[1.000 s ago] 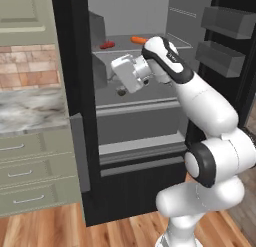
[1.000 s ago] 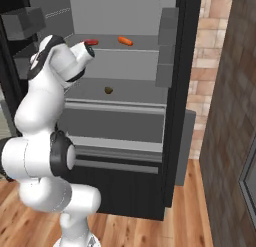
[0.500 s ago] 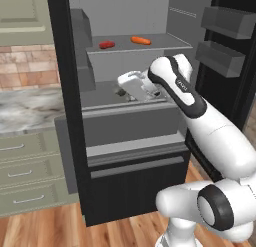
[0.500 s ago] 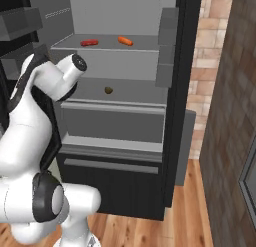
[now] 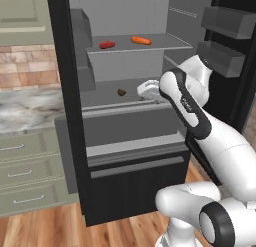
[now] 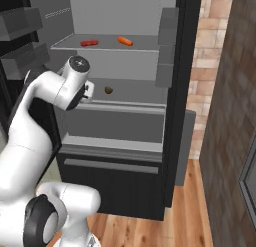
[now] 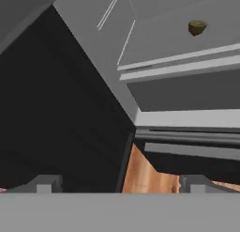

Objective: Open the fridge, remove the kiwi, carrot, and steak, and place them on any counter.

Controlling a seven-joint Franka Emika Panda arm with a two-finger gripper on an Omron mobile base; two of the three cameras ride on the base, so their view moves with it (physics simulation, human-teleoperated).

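The jaws (image 7: 119, 184), spread wide and holding nothing, hang near the kiwi (image 5: 121, 92) on the fridge (image 5: 70, 141) shelf.

Wooden plank floor (image 6: 200, 216), red brick wall (image 6: 205, 51), sage-green drawers (image 5: 25, 176).

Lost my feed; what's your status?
Fingers open, empty. Fridge open: kiwi middle shelf, steak and carrot above. Path clear.

Upper fridge shelf (image 5: 155, 45), top centre, carries steak (image 5: 106, 44) and carrot (image 5: 141, 40); lower shelf (image 5: 107, 94) carries kiwi (image 5: 121, 92).
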